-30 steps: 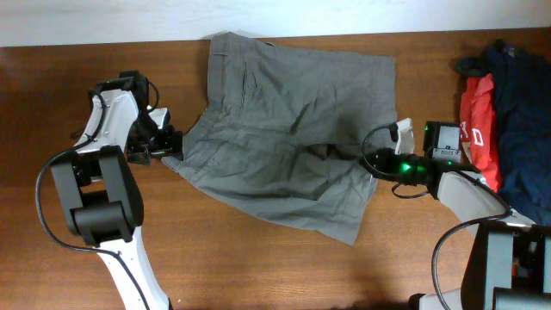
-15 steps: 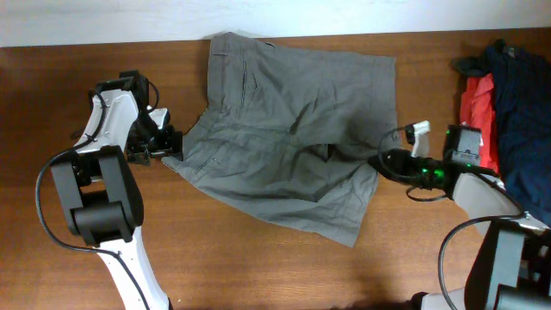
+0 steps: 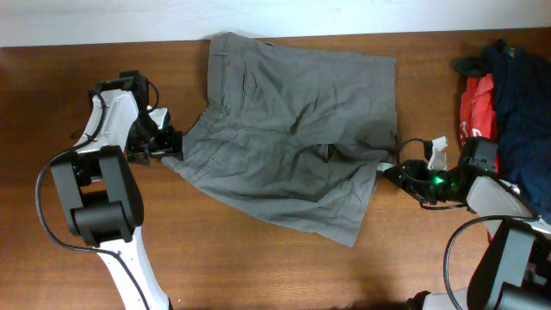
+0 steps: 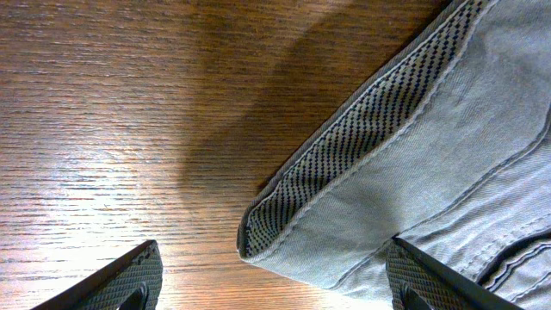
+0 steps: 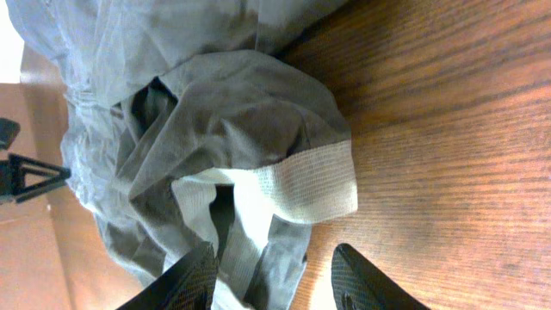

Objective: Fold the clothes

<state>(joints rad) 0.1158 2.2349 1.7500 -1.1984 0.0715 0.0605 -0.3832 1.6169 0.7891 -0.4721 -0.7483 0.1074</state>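
Observation:
The clothes, grey-olive shorts (image 3: 288,138), lie spread and creased across the middle of the table in the overhead view. My left gripper (image 3: 168,146) stands open at their left edge. In the left wrist view a hem corner with checked lining (image 4: 344,172) lies between the wide-apart fingertips (image 4: 129,280) of that gripper (image 4: 275,291). My right gripper (image 3: 394,169) is at the shorts' right edge, open. In the right wrist view, bunched cloth with a pale lining band (image 5: 301,185) trails between the jaws of the right gripper (image 5: 274,284), with bare wood showing beside the right finger (image 5: 362,280).
A red garment with white letters (image 3: 473,112) and navy-blue garments (image 3: 516,103) are piled at the table's right end, just behind my right arm. The brown wooden table (image 3: 258,267) ends at a white strip along the back.
My right gripper has opened and drawn back to the right, away from the shorts' middle, leaving the right hem lying on the table. The left arm has not moved.

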